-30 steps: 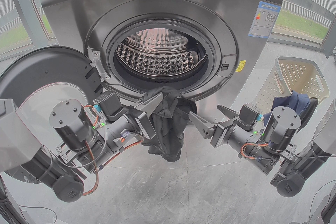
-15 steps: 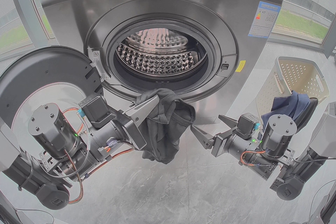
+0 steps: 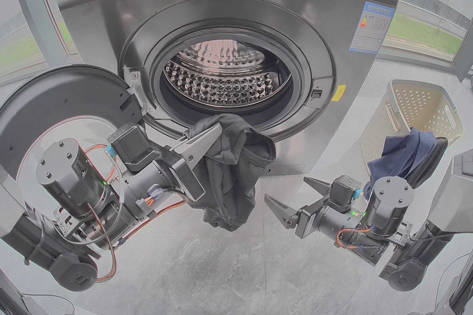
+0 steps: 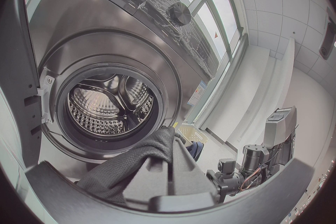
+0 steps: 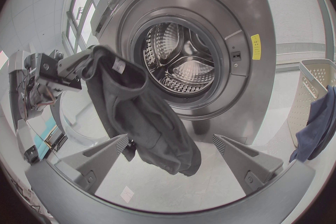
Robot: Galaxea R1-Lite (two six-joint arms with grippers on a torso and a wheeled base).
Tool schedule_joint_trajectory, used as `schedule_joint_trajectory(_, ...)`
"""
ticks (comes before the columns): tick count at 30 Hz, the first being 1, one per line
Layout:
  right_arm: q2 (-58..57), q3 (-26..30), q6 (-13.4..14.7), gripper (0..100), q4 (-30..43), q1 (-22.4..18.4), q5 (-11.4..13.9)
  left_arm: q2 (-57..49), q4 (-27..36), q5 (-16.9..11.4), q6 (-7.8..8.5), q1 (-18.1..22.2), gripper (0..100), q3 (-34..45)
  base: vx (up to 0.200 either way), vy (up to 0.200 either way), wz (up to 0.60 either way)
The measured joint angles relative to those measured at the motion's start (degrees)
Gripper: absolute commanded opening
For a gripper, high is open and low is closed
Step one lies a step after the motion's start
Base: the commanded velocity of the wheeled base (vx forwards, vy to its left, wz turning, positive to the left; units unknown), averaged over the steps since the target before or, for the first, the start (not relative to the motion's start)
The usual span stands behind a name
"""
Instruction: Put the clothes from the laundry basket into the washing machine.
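Holds dark garment (image 3: pixel 231 173) pinched in left gripper (image 3: pixel 213 135), long axis hanging down at lower rim of washing machine (image 3: pixel 290 126) opening, drum (image 3: pixel 221 79) just ahead and above; right gripper (image 3: pixel 288 189) spread wide, empty, lower and farther back.

Head camera looks down on washing machine (image 3: pixel 315 25); wrist cameras face drum (image 4: pixel 105 105), seemingly near.

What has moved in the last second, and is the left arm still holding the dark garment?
The right gripper, jaws open, dropped lower and drew back from the dark garment. The left gripper shifted slightly to the robot's left with the garment, jaws still shut on it. Nothing was let go. The washing machine, laundry basket and blue garment stayed put.
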Motion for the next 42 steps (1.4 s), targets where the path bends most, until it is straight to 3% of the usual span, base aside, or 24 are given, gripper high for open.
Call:
schedule_joint_trajectory(5,0.2,0.5,0.0,100,-0.2,1.4,1.8,0.0,0.0,0.1,-0.02,0.1,0,-0.4,0.0,0.0,0.0)
schedule_joint_trajectory(18,2.1,-4.9,0.3,100,-0.1,5.0,1.9,-0.2,0.0,0.0,0.13,0.3,0,-0.5,0.0,0.0,0.0)
schedule_joint_trajectory(30,10.6,-18.4,-0.1,100,-0.1,1.0,1.8,-0.7,0.0,0.0,0.18,0.3,0,-0.2,0.0,0.0,0.0)
schedule_joint_trajectory(42,14.2,-22.6,-0.3,100,-0.1,-1.5,1.7,-1.2,0.1,-0.1,0.3,-0.1,0,0.2,0.0,0.0,0.0)
